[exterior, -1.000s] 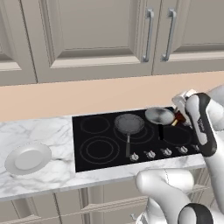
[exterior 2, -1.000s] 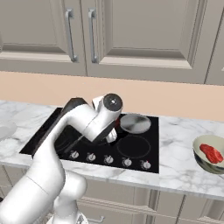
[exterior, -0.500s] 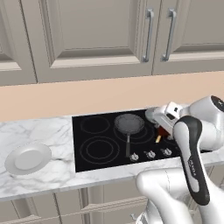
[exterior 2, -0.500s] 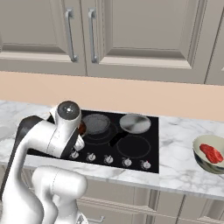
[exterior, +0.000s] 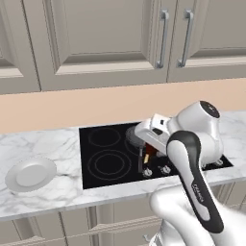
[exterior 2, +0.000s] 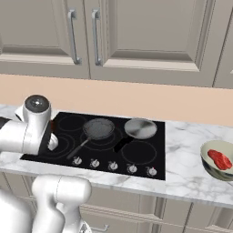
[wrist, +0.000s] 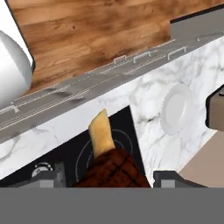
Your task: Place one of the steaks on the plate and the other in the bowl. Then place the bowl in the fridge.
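— Where is your steak [wrist: 114,166] at this moment?

— Between the finger tips of the gripper [wrist: 111,178], which is pinching it from both sides (the jaws stand wide, because the slab is wide). In the hand view it hangs over the left part of the hob [exterior: 110,166], with the marble counter [exterior: 57,192] beyond it.

— What has just changed?

— A second ago your arm was over the right-hand burners. Since then it has swung left across the hob with the meat in its grip. The base has not driven; cupboards and counter sit where they did.

— And what does that mean for you?

— The other steak [exterior 2: 220,159] already lies in the bowl [exterior 2: 214,172], at the right end of the counter. So this one belongs on the plate [exterior: 12,178], which waits bare at the left end, still well apart from the gripper. Carry on leftward, lower over the plate, then let go. After that, the bowl must go to the fridge.
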Robot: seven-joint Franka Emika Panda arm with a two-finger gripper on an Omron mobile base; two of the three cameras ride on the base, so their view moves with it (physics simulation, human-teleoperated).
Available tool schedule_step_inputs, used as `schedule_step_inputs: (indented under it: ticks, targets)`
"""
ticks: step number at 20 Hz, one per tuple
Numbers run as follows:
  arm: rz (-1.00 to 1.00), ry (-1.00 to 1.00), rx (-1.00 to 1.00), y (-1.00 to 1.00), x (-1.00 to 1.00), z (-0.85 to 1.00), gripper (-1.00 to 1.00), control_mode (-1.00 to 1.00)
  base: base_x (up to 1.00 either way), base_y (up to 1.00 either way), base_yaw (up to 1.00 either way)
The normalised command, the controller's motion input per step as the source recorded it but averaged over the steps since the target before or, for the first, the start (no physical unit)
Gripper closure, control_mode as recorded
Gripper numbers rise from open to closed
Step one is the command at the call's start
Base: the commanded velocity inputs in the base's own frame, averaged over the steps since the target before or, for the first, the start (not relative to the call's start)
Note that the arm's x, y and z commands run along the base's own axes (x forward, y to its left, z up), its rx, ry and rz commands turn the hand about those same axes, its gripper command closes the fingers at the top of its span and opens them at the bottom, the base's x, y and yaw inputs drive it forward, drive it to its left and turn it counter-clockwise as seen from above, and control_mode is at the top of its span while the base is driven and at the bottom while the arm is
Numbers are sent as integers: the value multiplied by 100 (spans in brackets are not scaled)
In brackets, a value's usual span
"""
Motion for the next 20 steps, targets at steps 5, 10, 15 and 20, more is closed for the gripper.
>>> schedule_step_inputs:
  ticks: [5, 10, 15, 20]
  targets:
    - [24, 0, -4, 100, -12, -5, 100, -100, 0, 0, 0]
    - [38, 0, -11, 99, 0, -8, 100, -100, 0, 0, 0]
    - [53, 0, -20, 92, 24, -13, 100, -100, 0, 0, 0]
    - [25, -9, -27, 98, 25, -26, 100, -100, 0, 0, 0]
